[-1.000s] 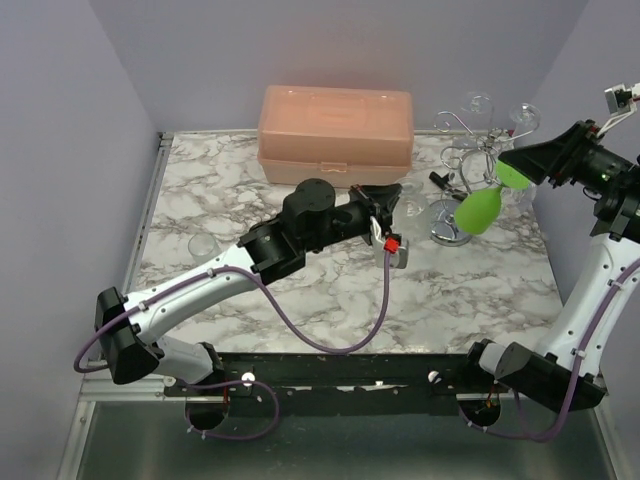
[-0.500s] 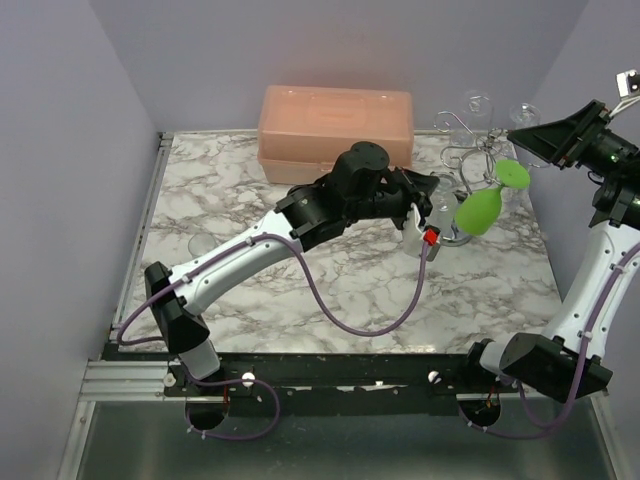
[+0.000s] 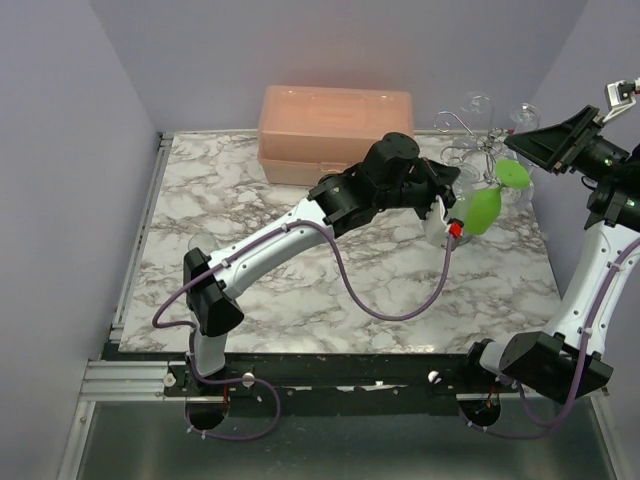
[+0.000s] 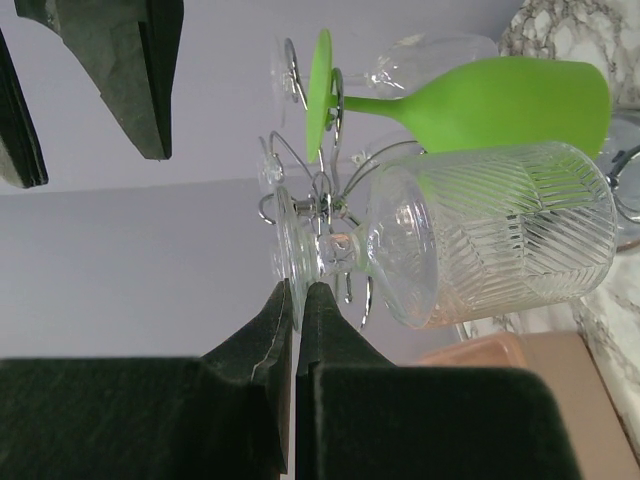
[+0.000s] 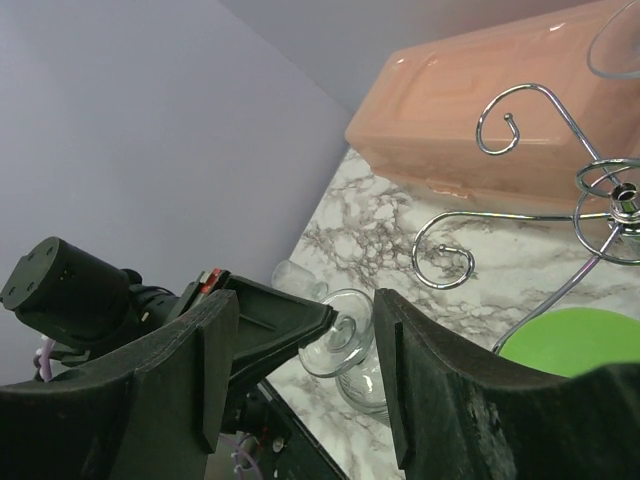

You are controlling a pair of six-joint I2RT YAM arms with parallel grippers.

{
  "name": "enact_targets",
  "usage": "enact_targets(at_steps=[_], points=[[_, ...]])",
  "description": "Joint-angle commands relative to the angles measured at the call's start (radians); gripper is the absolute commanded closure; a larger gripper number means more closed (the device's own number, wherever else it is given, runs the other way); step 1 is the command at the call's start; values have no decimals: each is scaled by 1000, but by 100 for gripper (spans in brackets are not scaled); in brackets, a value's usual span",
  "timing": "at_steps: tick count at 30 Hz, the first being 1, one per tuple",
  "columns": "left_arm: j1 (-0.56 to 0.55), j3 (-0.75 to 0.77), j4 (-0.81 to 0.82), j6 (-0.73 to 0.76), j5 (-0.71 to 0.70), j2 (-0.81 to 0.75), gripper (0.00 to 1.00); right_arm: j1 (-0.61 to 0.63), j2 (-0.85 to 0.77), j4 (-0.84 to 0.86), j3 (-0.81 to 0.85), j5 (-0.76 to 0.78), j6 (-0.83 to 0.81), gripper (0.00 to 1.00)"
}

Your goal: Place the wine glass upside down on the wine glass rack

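Pinching the clear ribbed wine glass [image 4: 490, 235] by its foot in near-shut left jaws, bowl hanging down just beside the silver wine glass rack [image 5: 622, 194] at the far right of the bench [image 3: 500, 290], green glass [image 4: 500, 100] hanging there, right jaws wide, holding nothing.

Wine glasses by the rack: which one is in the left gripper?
The clear ribbed wine glass, pinched at its foot by the left gripper. The green glass hangs upside down on the wine glass rack instead.
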Motion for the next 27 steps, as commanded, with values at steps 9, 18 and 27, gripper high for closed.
enact_targets(at_steps=[9, 18, 27], points=[[-1, 131, 111, 42, -49, 98, 100, 7, 2, 1, -9, -22, 18, 37], [8, 117, 198, 49, -94, 119, 100, 32, 27, -86, 24, 30, -9, 38], [8, 145, 203, 28, -82, 161, 100, 35, 26, -51, 14, 43, 25, 38]])
